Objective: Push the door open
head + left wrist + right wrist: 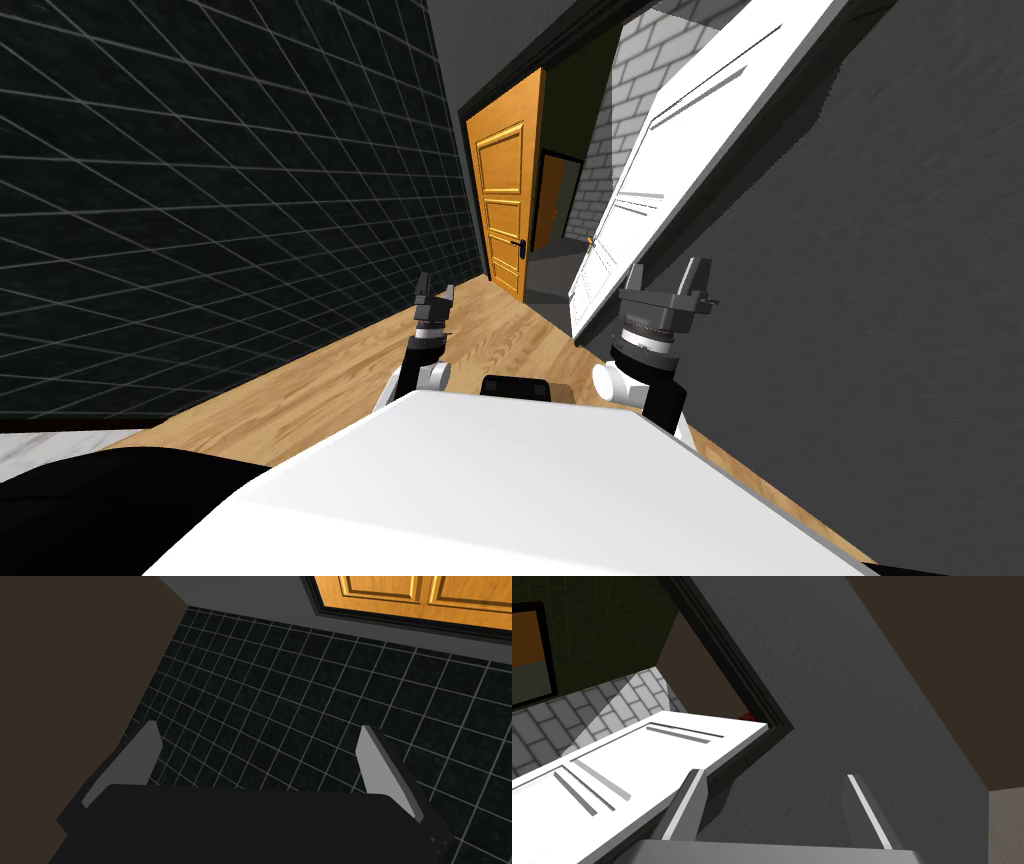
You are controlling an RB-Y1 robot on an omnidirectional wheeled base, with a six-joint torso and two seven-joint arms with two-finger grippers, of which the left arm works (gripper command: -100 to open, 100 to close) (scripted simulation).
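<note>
One white door (680, 150) ajar, wooden floor (500, 340)

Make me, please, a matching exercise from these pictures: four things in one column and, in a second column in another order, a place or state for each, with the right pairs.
Column one:
1. white door
2. orange door
3. left tool
4. right tool

Column two:
A. open, pointing at a black tiled wall
B. open, beside the white door's edge
C. swung partly open from its dark frame
D. further ahead, with a dark handle

Pairs: 1-C; 2-D; 3-A; 4-B.
</note>
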